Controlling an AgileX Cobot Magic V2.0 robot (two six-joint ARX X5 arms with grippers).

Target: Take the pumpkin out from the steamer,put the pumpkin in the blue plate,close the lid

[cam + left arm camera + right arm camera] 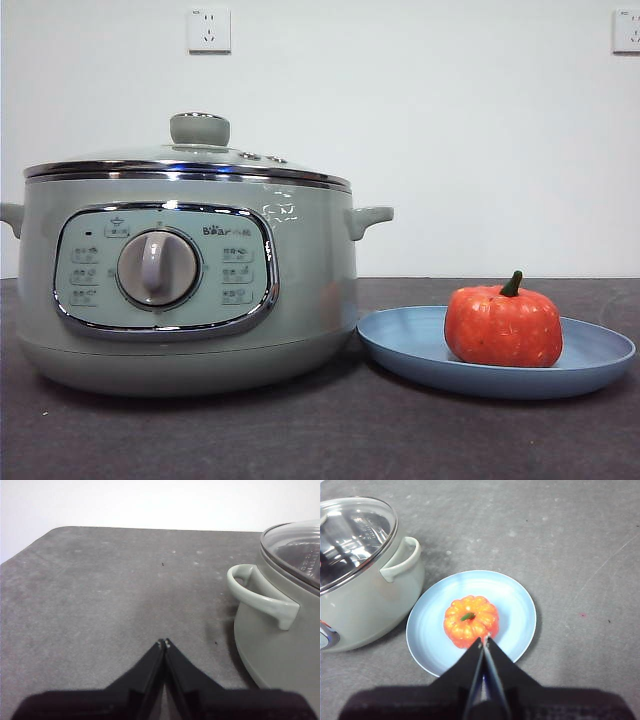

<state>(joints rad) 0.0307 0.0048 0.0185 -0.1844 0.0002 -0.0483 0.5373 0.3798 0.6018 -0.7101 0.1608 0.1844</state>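
The orange pumpkin with its green stem sits upright on the blue plate, to the right of the steamer. The glass lid rests shut on the steamer, knob on top. My right gripper hangs high and well back from the plate and pumpkin, shut and holding nothing. My left gripper is shut and empty over bare table, apart from the steamer's side handle. Neither arm shows in the front view.
The dark grey table stretches around the pot and plate. A white wall with two sockets stands behind. The table's far edge and rounded corner show in the left wrist view.
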